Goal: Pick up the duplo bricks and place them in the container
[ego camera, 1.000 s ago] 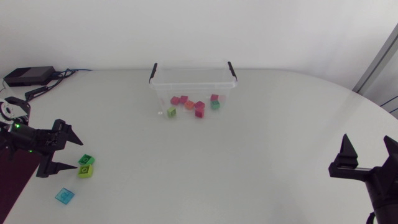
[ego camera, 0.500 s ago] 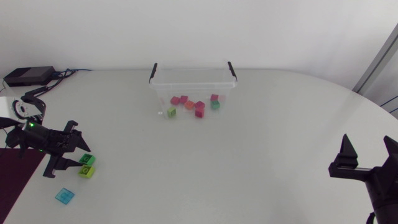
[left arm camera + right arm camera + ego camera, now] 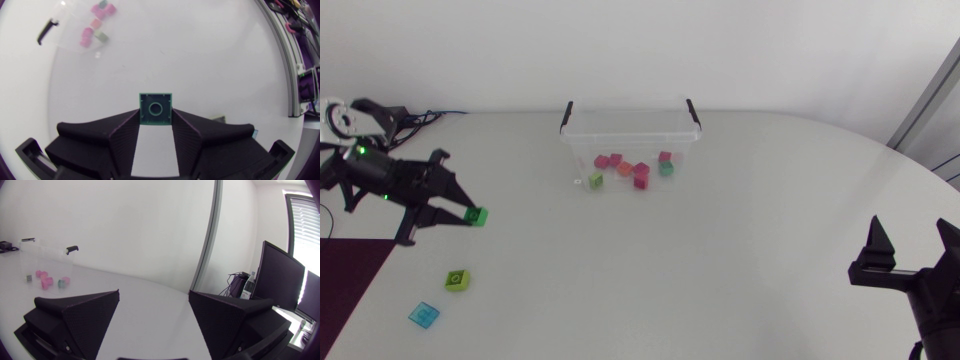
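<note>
My left gripper (image 3: 467, 213) is at the table's left side, shut on a green duplo brick (image 3: 475, 215). In the left wrist view the green brick (image 3: 156, 108) sits hollow underside up between the two fingertips of the left gripper (image 3: 156, 114). A lime brick (image 3: 458, 280) and a light blue brick (image 3: 423, 314) lie on the table nearer the front left edge. The clear container (image 3: 630, 128) stands at the back middle, with several pink, orange and green bricks (image 3: 640, 172) inside. My right gripper (image 3: 912, 238) stands open at the front right, nothing between its fingers (image 3: 75, 315).
The container has black clip handles (image 3: 692, 110) at its ends. In the left wrist view the container's bricks (image 3: 95, 25) lie far ahead of the gripper. A black box with cables (image 3: 365, 122) sits at the back left corner.
My left gripper has shut on the green brick and carried it away from the lime brick, toward the back and a little right. The right arm has not moved.
</note>
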Controlling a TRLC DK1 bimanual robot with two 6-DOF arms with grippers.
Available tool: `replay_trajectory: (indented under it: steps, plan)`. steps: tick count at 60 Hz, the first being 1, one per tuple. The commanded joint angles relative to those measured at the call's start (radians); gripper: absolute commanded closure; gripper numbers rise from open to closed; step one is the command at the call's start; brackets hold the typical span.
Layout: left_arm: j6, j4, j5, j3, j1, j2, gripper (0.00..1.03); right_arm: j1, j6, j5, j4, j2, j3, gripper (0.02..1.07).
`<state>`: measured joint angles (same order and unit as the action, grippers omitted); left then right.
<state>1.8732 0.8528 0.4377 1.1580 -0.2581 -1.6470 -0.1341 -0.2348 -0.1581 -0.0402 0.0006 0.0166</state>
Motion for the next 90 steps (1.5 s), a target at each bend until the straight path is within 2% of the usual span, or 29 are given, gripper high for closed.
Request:
replay_trajectory:
  steps: [1, 8, 11, 14, 16, 24, 26, 31, 39, 43, 46, 50, 53, 55, 60, 69, 73, 80, 90]
  plan:
    - [-0.138, 0.025, 0.036, 0.091, 0.082, 0.049, 0.81, -0.007, 0.012, -0.001, 0.006, -0.007, -0.021, 0.07]
    - [-0.335, 0.006, 0.078, 0.186, 0.206, 0.035, 0.81, -0.006, 0.012, -0.001, 0.005, -0.007, -0.021, 0.07]
    - [-0.477, -0.077, 0.096, 0.224, 0.252, 0.019, 0.81, -0.006, 0.012, -0.001, 0.005, -0.007, -0.021, 0.07]
    - [-0.549, -0.115, 0.104, 0.252, 0.287, 0.007, 0.81, -0.006, 0.012, -0.001, 0.006, -0.007, -0.021, 0.07]
    - [-0.649, -0.187, 0.111, 0.276, 0.321, -0.010, 0.81, -0.006, 0.012, -0.001, 0.006, -0.007, -0.021, 0.07]
    - [-0.861, -0.411, 0.111, 0.295, 0.402, -0.059, 0.81, -0.006, 0.012, -0.001, 0.005, -0.007, -0.021, 0.07]
    - [-0.890, -0.439, 0.107, 0.299, 0.421, -0.071, 0.81, -0.006, 0.012, -0.001, 0.005, -0.007, -0.021, 0.07]
    - [-0.985, -0.541, 0.068, 0.316, 0.453, -0.106, 0.80, -0.007, 0.012, -0.001, 0.005, -0.007, -0.021, 0.07]
    - [-1.103, -0.733, -0.062, 0.342, 0.504, -0.191, 0.79, -0.006, 0.012, -0.001, 0.006, -0.007, -0.021, 0.07]
    - [-1.145, -0.791, -0.117, 0.379, 0.511, -0.244, 0.78, -0.007, 0.012, -0.001, 0.006, -0.007, -0.021, 0.07]
    - [-1.157, -0.796, -0.136, 0.402, 0.514, -0.270, 0.78, -0.006, 0.012, -0.001, 0.005, -0.007, -0.021, 0.07]
    - [-1.157, -0.793, -0.180, 0.437, 0.527, -0.327, 0.68, -0.006, 0.012, -0.001, 0.005, -0.007, -0.021, 0.07]
    - [-1.157, -0.790, -0.197, 0.445, 0.533, -0.343, 0.47, -0.006, 0.012, -0.001, 0.005, -0.007, -0.021, 0.07]
    - [-1.157, -0.790, -0.205, 0.440, 0.533, -0.343, 0.30, -0.006, 0.012, -0.001, 0.005, -0.007, -0.021, 0.07]
    - [-1.158, -0.775, -0.209, 0.436, 0.523, -0.316, 0.08, -0.007, 0.012, -0.001, 0.006, -0.007, -0.021, 0.07]
    - [-1.160, -0.752, -0.206, 0.379, 0.474, -0.200, 0.05, -0.006, 0.012, -0.001, 0.006, -0.007, -0.021, 0.07]
    - [-1.149, -0.745, -0.178, 0.330, 0.438, -0.128, 0.05, -0.006, 0.012, -0.001, 0.005, -0.007, -0.021, 0.07]
    - [-1.072, -0.692, -0.123, 0.212, 0.356, 0.026, 0.05, -0.007, 0.012, -0.001, 0.006, -0.007, -0.021, 0.07]
    - [-0.927, -0.604, -0.093, 0.035, 0.246, 0.197, 0.05, -0.006, 0.012, -0.001, 0.006, -0.007, -0.021, 0.07]
